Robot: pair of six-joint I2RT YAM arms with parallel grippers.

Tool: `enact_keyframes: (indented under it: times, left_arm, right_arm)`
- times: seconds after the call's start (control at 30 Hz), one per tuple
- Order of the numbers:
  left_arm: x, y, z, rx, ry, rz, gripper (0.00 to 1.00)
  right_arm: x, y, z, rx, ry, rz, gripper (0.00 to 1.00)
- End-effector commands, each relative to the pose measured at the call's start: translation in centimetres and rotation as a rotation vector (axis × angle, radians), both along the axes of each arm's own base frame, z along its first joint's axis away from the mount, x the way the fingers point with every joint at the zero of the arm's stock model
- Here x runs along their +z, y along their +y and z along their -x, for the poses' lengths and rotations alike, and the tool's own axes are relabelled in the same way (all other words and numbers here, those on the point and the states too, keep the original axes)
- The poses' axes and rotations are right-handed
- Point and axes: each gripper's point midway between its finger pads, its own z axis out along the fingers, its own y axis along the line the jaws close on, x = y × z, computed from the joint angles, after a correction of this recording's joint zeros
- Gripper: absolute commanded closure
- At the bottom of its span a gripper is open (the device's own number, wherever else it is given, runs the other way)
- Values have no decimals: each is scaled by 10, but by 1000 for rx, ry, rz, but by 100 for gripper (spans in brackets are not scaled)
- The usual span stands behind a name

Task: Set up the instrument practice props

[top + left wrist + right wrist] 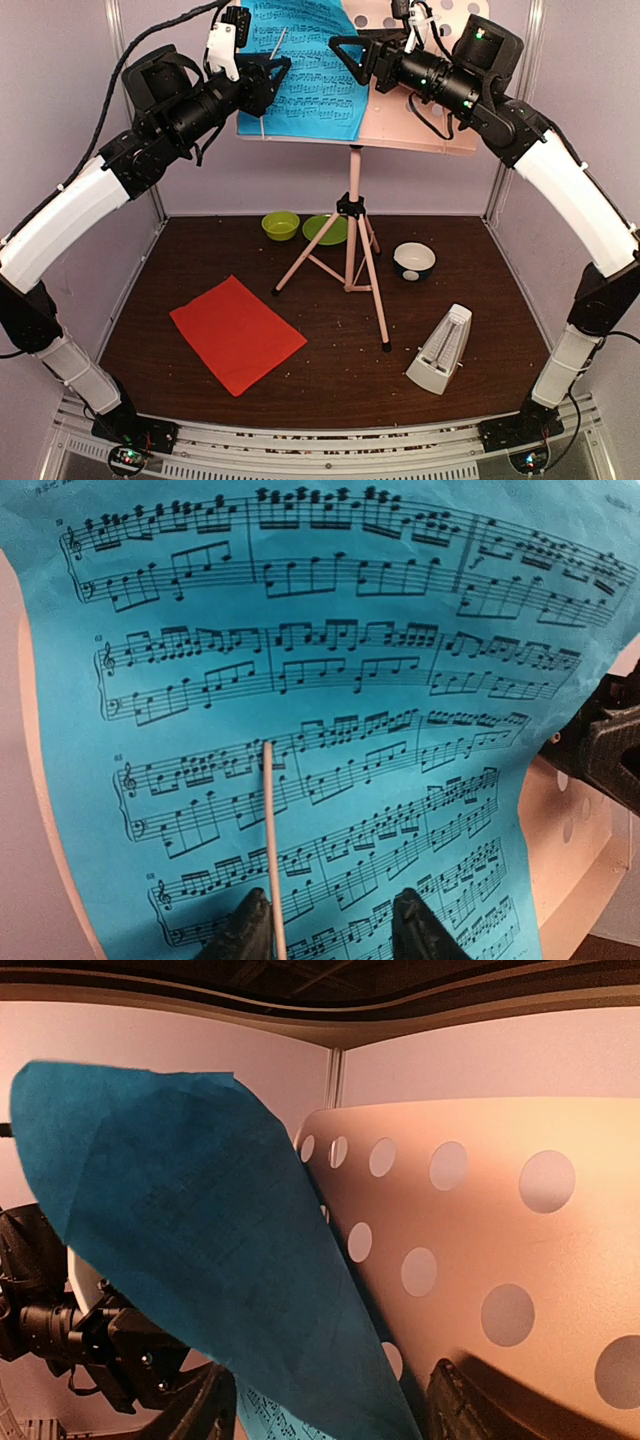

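Top external view shows the job roughly half done, as I judge it: the pale pink perforated-desk tripod music stand [410, 128] is up on its legs near the back of the dark brown table [340, 390], and the blue sheet of printed music [300, 70] sits on the left half of its desk, its right edge curling away from the metal. The red sheet of paper [237, 333] lies flat on the table at front left, well apart from the stand, so it has yet to go up. The cream pyramid metronome [441, 350] rests at front right; whether its cover is on I cannot tell. My left gripper [332, 930] has its jaws parted in front of the blue sheet's lower part, gripping nothing, a thin white retaining rod [270, 840] just beside one finger. My right gripper [335, 1410] is spread wide, the curled blue edge passing between the fingers unpinched. The tabletop is clean, and plain pale walls close it in on three sides.
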Motion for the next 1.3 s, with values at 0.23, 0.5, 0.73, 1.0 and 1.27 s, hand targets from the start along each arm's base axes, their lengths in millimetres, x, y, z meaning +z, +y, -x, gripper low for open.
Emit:
enact_keyframes:
  times: [0.23, 0.5, 0.73, 1.0, 1.27]
  left_arm:
    - [36, 16, 28, -46, -81, 67, 32]
    - [33, 36, 40, -14, -26, 87, 7]
    - [8, 68, 35, 109, 146, 73, 2]
    - [-30, 110, 43, 166, 318, 155, 2]
    - [-89, 135, 39, 213, 519, 170, 2]
  right_arm:
    - [41, -34, 18, -67, -44, -101, 10]
    - [55, -61, 32, -114, -50, -129, 0]
    - [47, -81, 48, -119, -6, -146, 0]
    - [17, -101, 58, -146, 58, -147, 0]
    - [-4, -115, 67, -159, 116, -138, 0]
